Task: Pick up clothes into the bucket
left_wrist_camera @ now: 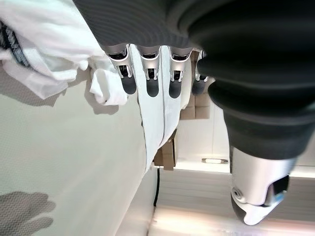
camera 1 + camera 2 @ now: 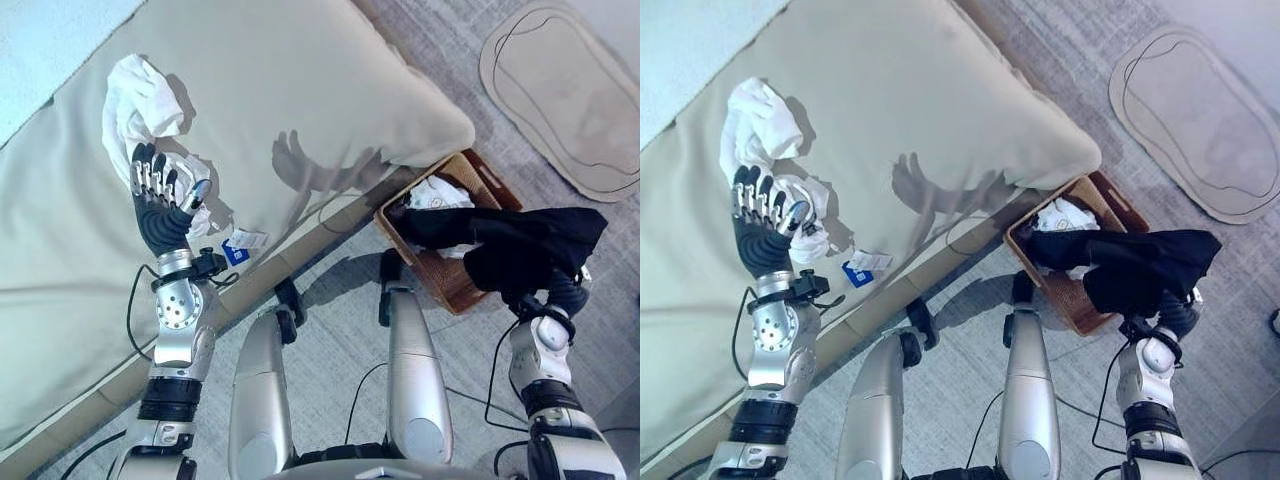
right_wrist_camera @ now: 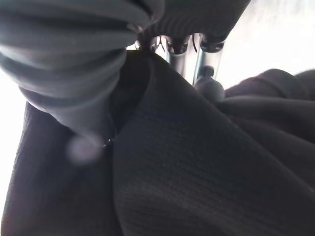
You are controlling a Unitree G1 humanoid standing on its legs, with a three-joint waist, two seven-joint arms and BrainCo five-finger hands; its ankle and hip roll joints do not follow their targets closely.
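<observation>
My left hand (image 2: 160, 218) is raised over the beige bed (image 2: 330, 90) with its fingers straight and open, holding nothing. Just beyond its fingertips lies a crumpled white garment (image 2: 138, 100), also seen in the left wrist view (image 1: 47, 42). A smaller white piece (image 2: 207, 205) lies beside the thumb. My right hand (image 3: 205, 61) is shut on a black garment (image 2: 525, 245), which hangs above the brown woven basket (image 2: 452, 285) on the floor and hides most of the hand. White clothing (image 2: 440, 192) lies inside the basket.
A small blue and white packet (image 2: 240, 246) lies at the bed's edge near my left wrist. An oval beige rug (image 2: 570, 90) lies on the grey floor at the far right. A pale blue cover (image 2: 50, 40) lies at the bed's far left.
</observation>
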